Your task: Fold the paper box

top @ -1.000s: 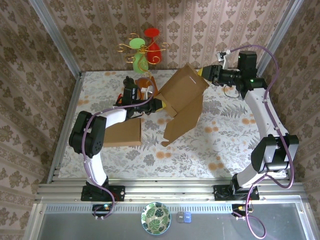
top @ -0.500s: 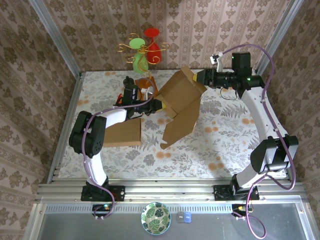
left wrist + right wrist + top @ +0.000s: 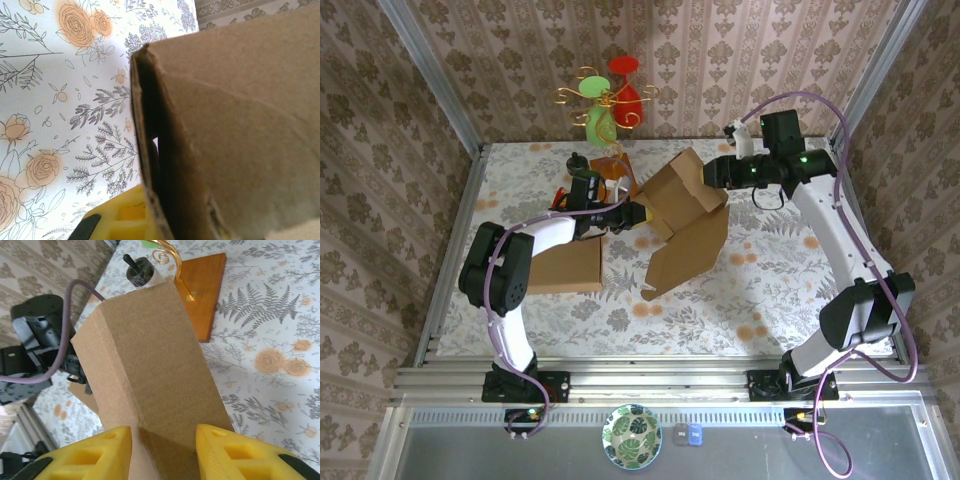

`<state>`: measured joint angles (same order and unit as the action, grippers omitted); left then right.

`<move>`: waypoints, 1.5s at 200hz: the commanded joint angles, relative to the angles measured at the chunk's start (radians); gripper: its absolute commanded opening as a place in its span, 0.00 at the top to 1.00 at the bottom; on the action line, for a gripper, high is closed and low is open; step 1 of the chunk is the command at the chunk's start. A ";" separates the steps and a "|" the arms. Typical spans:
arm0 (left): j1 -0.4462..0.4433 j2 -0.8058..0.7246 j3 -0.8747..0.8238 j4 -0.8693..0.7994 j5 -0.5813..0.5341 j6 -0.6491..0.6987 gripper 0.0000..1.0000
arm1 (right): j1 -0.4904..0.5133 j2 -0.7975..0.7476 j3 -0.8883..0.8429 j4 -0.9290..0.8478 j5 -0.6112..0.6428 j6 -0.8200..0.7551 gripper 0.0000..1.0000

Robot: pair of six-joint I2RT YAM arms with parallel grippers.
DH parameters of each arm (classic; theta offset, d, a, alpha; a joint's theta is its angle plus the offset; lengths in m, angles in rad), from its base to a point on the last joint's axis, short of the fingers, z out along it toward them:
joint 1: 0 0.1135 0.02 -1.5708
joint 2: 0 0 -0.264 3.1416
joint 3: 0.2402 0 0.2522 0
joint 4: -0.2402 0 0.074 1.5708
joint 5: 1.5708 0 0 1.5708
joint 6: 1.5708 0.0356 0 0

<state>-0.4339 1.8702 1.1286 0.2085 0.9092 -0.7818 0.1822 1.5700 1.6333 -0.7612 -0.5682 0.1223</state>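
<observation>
Progress of fold, mid-task. You hold the paper box point(image 3: 685, 215) up over the middle of the table point(image 3: 770, 290), tilted and spanning the gap between both arms. Your left gripper point(image 3: 640, 213) is closed tight on a flap at the box's left side. Your right gripper point(image 3: 715, 172) presses on the flap at the upper right corner, its yellow fingers point(image 3: 95, 455) apart with the card beyond their tips, not gripped. Judged done: the sheet stands raised into a creased sleeve. Judged left: the lower flaps hang splayed, and neither end looks closed. A second flat cardboard piece point(image 3: 568, 266) lies beside your left arm. Hidden: in the left wrist view a brown wall stands close to the lens and covers the pinch point. You cannot tell whether the lowest flap touches the table, nor make out the inner tabs.
</observation>
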 commanded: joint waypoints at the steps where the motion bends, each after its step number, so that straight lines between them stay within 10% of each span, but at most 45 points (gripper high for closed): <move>1: -0.005 -0.027 0.038 -0.002 0.000 0.026 1.00 | 0.030 -0.018 0.044 -0.078 0.129 -0.076 0.60; 154: -0.016 -0.022 0.082 -0.099 -0.019 0.092 1.00 | 0.195 0.069 0.115 -0.147 0.644 -0.158 0.51; 256: -0.063 -0.014 0.159 -0.275 -0.091 0.157 1.00 | 0.308 0.242 0.251 -0.272 1.094 -0.143 1.00; 300: -0.075 -0.012 0.180 -0.338 -0.117 0.182 1.00 | 0.309 0.269 0.274 -0.299 1.100 -0.124 0.91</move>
<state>-0.4915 1.8702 1.2572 -0.1047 0.7773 -0.6548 0.4770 1.8164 1.8725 -1.0187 0.5129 -0.0277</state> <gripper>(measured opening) 0.076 0.074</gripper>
